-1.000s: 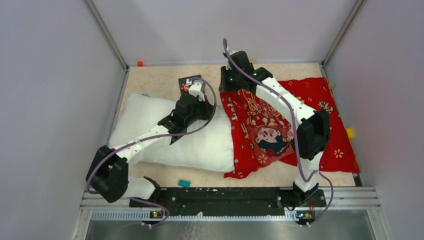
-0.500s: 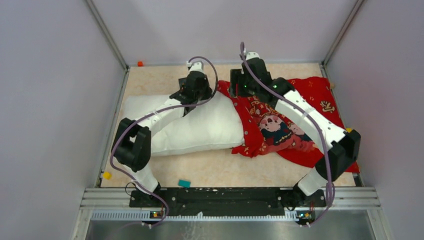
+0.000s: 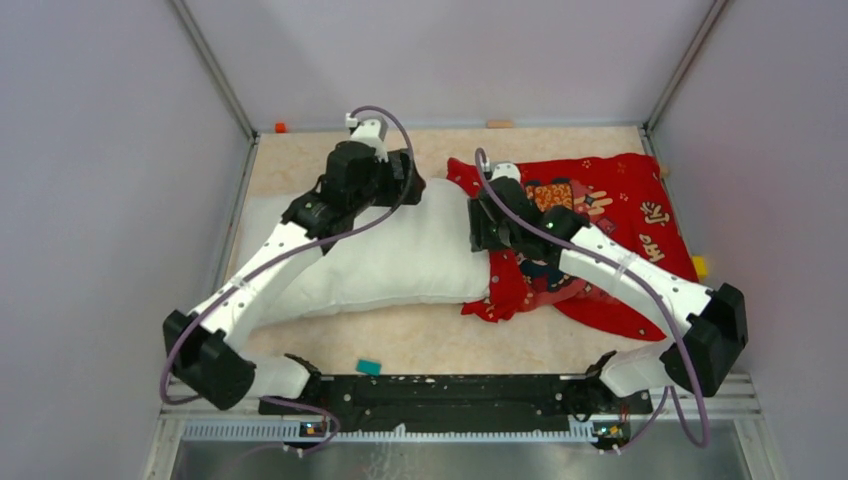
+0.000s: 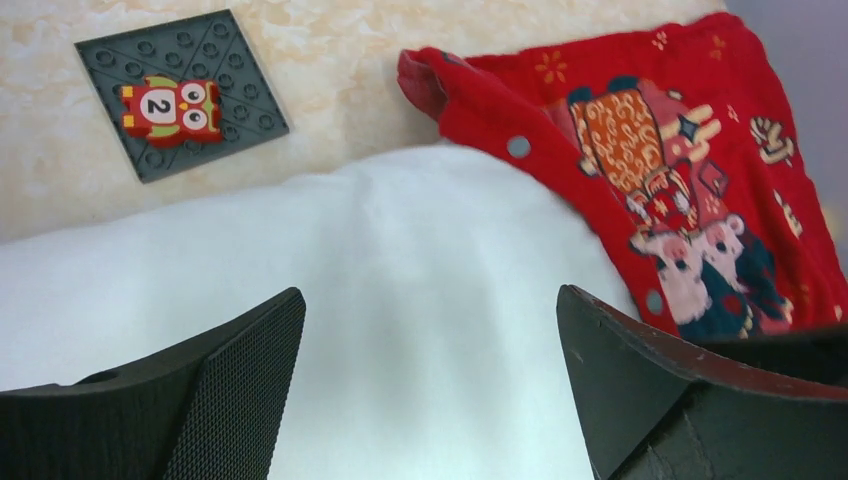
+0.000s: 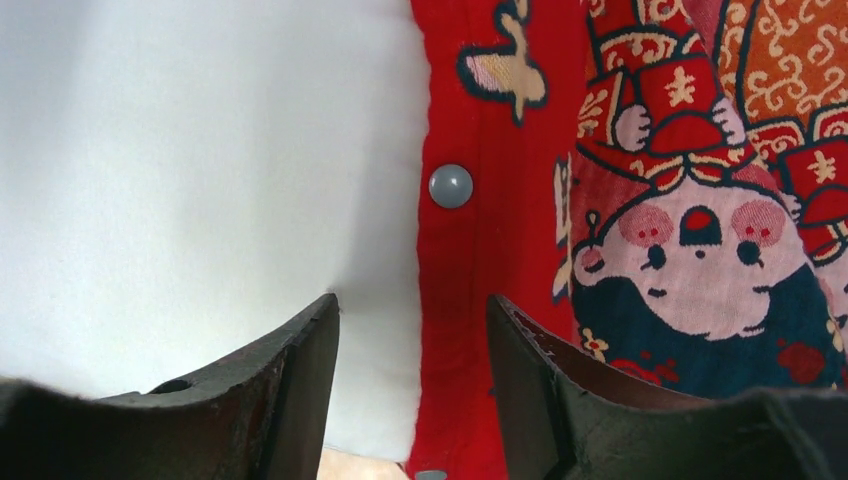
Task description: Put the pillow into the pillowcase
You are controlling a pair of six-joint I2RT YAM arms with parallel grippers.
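The pillow [image 3: 370, 265] lay centre-left on the desk [image 3: 420, 345], its right end at the red pillowcase [image 3: 620, 210] mouth. The left gripper [image 4: 430, 300] hung wide open above it, and the right gripper [image 5: 412, 300] stood part-open over the hem. Insertion looked barely begun; next, grip the hem and push.

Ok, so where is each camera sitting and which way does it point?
Top: fixed above and behind the bases, looking down at the table; both arms show.
Left wrist: on the left arm, looking down past its open fingers at the pillow.
Right wrist: past its fingers at the pillowcase hem.
All share the pillow meeting the pillowcase.
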